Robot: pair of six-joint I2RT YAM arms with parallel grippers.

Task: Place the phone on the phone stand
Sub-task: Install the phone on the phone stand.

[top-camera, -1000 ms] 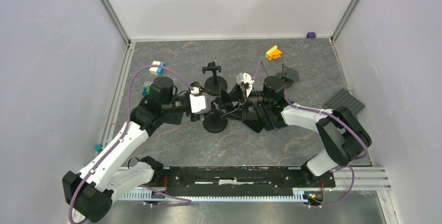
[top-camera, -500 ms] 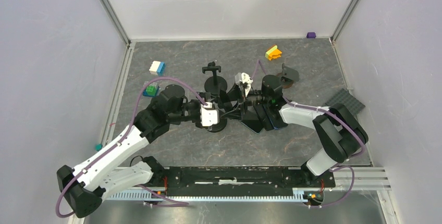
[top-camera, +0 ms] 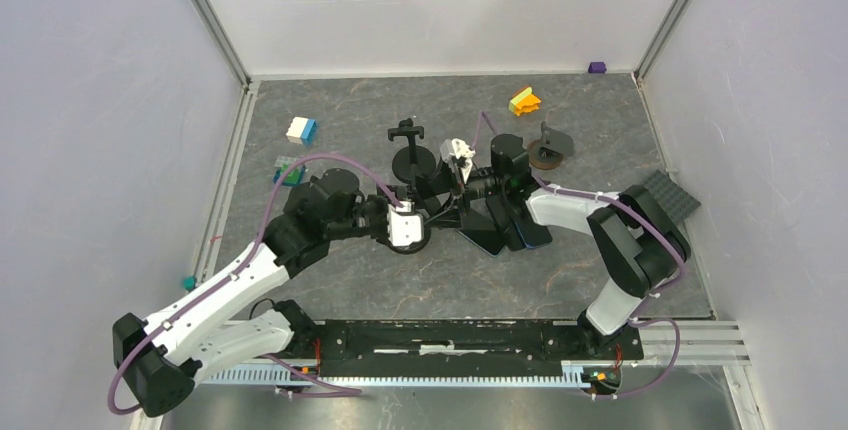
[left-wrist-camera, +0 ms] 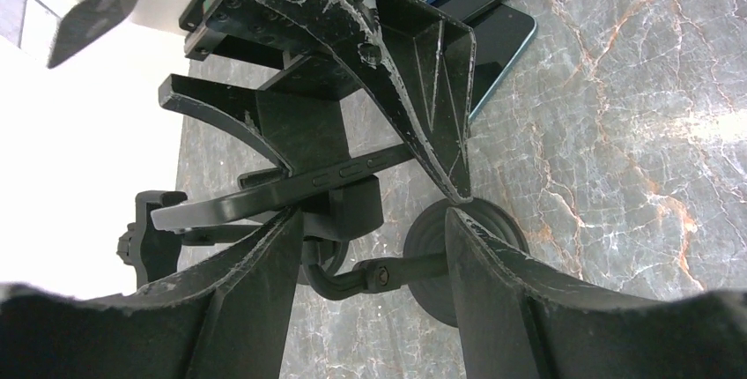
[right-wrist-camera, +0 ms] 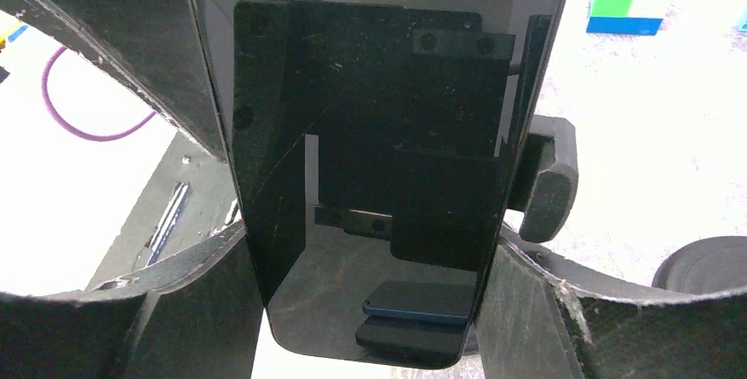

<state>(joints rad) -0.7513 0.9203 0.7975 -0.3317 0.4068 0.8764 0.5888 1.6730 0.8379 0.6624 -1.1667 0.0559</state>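
R arm [top-camera: 640, 250] bent at elbow, forearm reaching to 9 o'clock. R tool [top-camera: 443, 198] clamps smartphone [right-wrist-camera: 379, 132] by its long edges, over worktop [top-camera: 450, 280] ctr. L arm [top-camera: 240, 270] stretches to 2 o'clock. L tool [left-wrist-camera: 372, 220] fingers spread, straddling phone stand [left-wrist-camera: 484, 238] neck, just below smartphone.

Grey marble with rusty veins on the table [top-camera: 600, 130]; glossy black phone [right-wrist-camera: 370, 220]; orange-yellow block [top-camera: 524, 101] near far right corner, blue-white block [top-camera: 301, 130] far left
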